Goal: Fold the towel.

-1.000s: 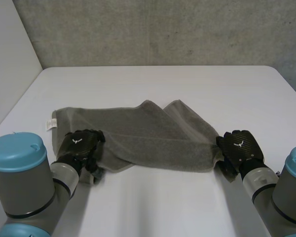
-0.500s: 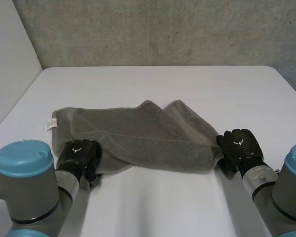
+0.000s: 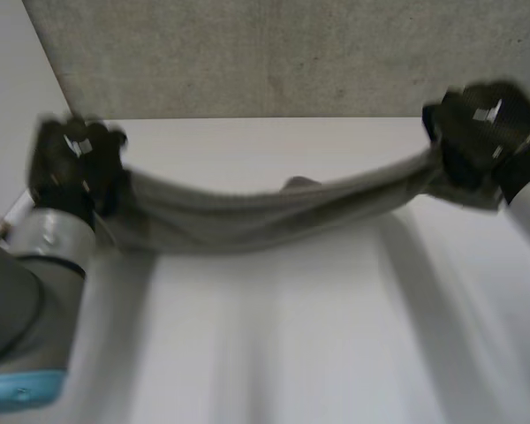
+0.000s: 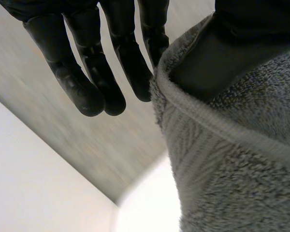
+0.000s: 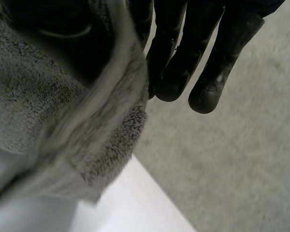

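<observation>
- Two black hands hold a grey towel (image 3: 247, 221) up between them, over a white table (image 3: 318, 344).
- Left hand (image 3: 73, 159): it grips one end of the towel, at the table's left side. In its wrist view the fingers (image 4: 82, 82) reach out almost straight and bare. The towel's hemmed edge is bunched just beside them, wrapped over the thumb side of the hand, which pinches it.
- Right hand (image 3: 479, 131): it grips the other end, above the table's right part. In its wrist view the fingers (image 5: 208, 92) are likewise nearly straight, and the towel is gathered over the thumb side and pinched there.
- Towel: it hangs as a long, rumpled band from hand to hand and sags in the middle. Whether its lower edge touches the table is not clear.
- Table: plain, smooth, with a rounded far edge.
- Room: a rough grey concrete wall (image 3: 274, 53) stands behind the table, and a plain white side wall (image 3: 9, 97) meets it at the left.
</observation>
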